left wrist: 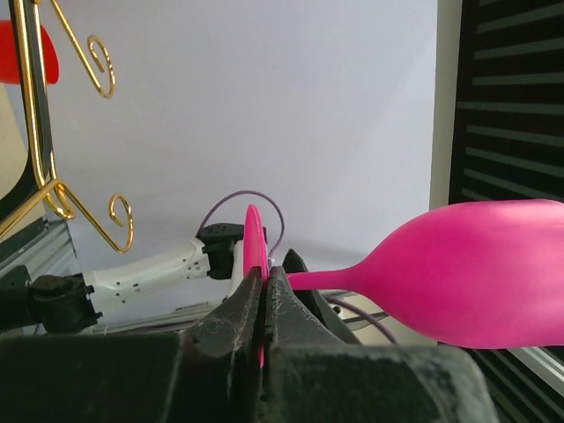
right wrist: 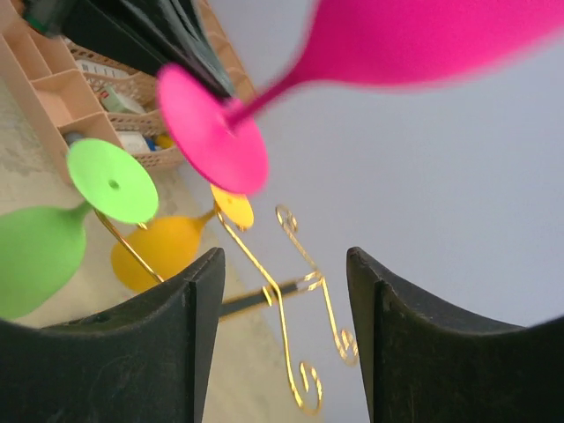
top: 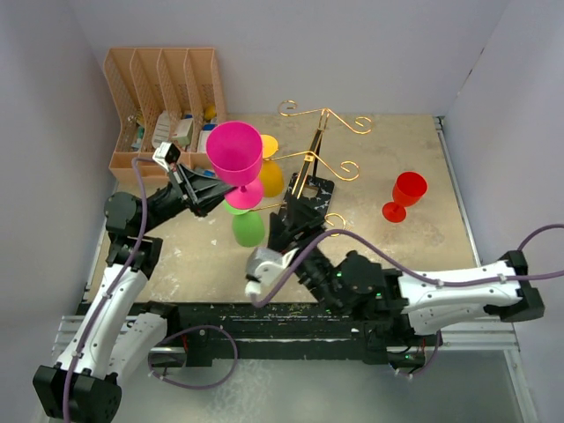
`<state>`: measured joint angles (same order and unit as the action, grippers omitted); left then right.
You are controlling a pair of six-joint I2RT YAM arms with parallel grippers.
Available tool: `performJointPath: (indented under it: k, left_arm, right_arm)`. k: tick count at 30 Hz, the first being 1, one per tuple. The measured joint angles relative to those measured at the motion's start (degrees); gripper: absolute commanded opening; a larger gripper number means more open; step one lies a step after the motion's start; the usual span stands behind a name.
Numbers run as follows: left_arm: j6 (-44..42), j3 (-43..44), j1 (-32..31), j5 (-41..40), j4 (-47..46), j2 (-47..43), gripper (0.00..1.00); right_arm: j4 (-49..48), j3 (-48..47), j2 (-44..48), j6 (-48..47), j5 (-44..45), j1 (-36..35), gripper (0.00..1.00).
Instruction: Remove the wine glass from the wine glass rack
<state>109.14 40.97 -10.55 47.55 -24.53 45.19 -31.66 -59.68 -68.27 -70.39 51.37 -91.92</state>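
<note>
Now, at the left gripper (left wrist: 264, 291): clamped on the edge of the pink glass's (top: 234, 152) foot, jaws pressed together on the disc in the wrist view. Holds it raised over the table (top: 423, 176), bowl uppermost and mouth toward the overhead camera, so with the long axis near upright, leaning a little toward 12 o'clock. Sits at 9 o'clock from the post of the rack (top: 319, 145), just beside the yellow glass (top: 270, 179) and green glass (top: 248, 227), both hanging from the rack's arms. Looks clear of the gold wire, though from above overlaps the green foot, so hard to be sure of the gap.

At the right gripper (right wrist: 284, 260): spread wide with nothing between, raised by the rack at about 6 o'clock of the post, looking up at the pink foot. Nearer the rack than the left, yet empty.

Calls next, probably, for handing the glass over to the right gripper, still held up, not set down like the red glass (top: 405, 196) standing at 3 o'clock.
</note>
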Motion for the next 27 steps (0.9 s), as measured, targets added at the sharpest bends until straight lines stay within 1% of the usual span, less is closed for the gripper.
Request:
performJointPath:
  k: [4, 6, 8, 9, 11, 14, 15, 17, 19, 21, 24, 27]
  left_arm:
    - [-1.53, 0.0, 0.0, -1.29, -1.88, 0.52, 0.0]
    - [-3.82, 0.02, 0.0, -1.66, -1.57, 0.61, 0.0]
    - [-6.91, 0.09, 0.0, -2.05, -0.11, 0.59, 0.0]
    - [-8.66, 0.22, 0.0, -2.32, 0.98, 0.57, 0.0]
    - [-11.8, 0.83, 0.0, -2.95, 3.72, 0.44, 0.0]
    - [-16.39, 2.25, 0.0, -3.91, 8.37, -0.22, 0.0]
    - [-18.25, 3.02, 0.0, -4.24, 10.32, -0.61, 0.0]
    - [-21.62, 4.55, 0.0, -4.81, 13.66, -1.27, 0.0]
    - [-26.14, 7.26, 0.0, -5.84, 18.73, -1.86, 0.0]
    - [-30.16, 9.97, 0.0, -6.99, 23.12, -2.25, 0.0]
    - [-36.94, 14.29, 0.0, -9.42, 30.25, -3.21, 0.0]
    - [-41.75, 16.76, 0.0, -11.37, 35.17, -4.04, 0.0]
  right_arm:
    - [10.97, -2.43, 6.73, 11.26, 4.92, -0.15, 0.58]
    - [16.17, -5.7, 8.39, 16.7, 6.8, 0.42, 0.57]
    - [22.95, -10.91, 8.5, 23.12, 7.69, 2.69, 0.55]
    - [26.23, -13.4, 8.0, 26.29, 7.61, 4.5, 0.55]
    - [34.14, -20.46, 5.49, 33.92, 5.6, 12.7, 0.54]
    - [42.8, -27.54, 1.55, 42.6, 4.57, 21.73, 0.53]
    - [47.54, -31.58, -0.59, 46.38, 3.54, 24.63, 0.52]
    - [55.6, -40.5, -5.22, 53.83, -0.59, 29.49, 0.51]
    - [63.67, -51.43, -10.27, 62.18, -7.72, 35.26, 0.51]
    - [68.7, -57.81, -12.24, 68.46, -13.75, 38.88, 0.51]
    - [73.92, -62.34, -11.47, 75.63, -22.75, 40.0, 0.51]
    - [76.43, -64.08, -8.79, 80.7, -31.21, 39.47, 0.52]
